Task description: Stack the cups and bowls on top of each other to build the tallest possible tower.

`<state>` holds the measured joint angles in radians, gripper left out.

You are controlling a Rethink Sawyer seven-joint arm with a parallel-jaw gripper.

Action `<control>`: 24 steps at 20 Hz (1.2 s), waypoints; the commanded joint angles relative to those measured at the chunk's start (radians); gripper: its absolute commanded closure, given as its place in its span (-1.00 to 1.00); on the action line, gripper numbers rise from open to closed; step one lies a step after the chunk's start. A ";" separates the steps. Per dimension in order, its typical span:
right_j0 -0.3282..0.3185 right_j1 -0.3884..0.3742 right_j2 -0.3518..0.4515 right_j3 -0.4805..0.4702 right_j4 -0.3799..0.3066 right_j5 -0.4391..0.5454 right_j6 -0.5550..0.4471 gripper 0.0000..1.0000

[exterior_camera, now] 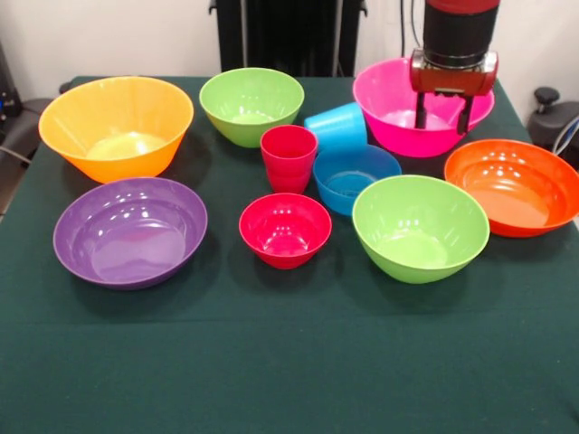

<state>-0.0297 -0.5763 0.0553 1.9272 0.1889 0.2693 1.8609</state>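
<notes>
Front view: red cup point(289, 157) stands upright, mouth up, at the middle of the tabletop point(271, 362). Just behind it and to its right in the picture lies the sky-blue cup point(337, 127), tipped on its side, its long axis running roughly level and across the picture; the small blue bowl point(355, 178) sits below it, close against both cups. Whether the three touch cannot be told from this view, and nothing rests squarely on anything else, so the tower is judged not yet built. The small red bowl point(285, 229) sits in front of the red cup.

The pincer point(442, 114) hangs over the pink bowl point(422, 106), its two dark fingers apart and holding nothing. The cups lie to its left in the picture and nearer the camera, the sky-blue cup closest; a reach for it would probably have to meet its side, not its rim.

Around this group stand the far lime green bowl point(251, 104), the near lime green bowl point(420, 226), the yellow-orange bowl point(116, 127), the purple bowl point(130, 231) and the orange bowl point(512, 185), all mouth up and apart. The tabletop is covered in dark green cloth; a pale wall and dark equipment lie behind.
</notes>
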 commanded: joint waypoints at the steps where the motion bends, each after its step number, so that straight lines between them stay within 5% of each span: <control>1: 0.014 0.056 -0.046 -0.112 0.000 0.098 0.134 -1.00; 10: 0.051 0.065 -0.066 -0.132 0.047 0.210 0.199 -1.00; 24: 0.123 0.132 -0.043 -0.112 0.143 0.088 0.308 -1.00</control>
<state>0.0631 -0.5280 -0.0505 1.8643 0.2767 0.3628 1.9661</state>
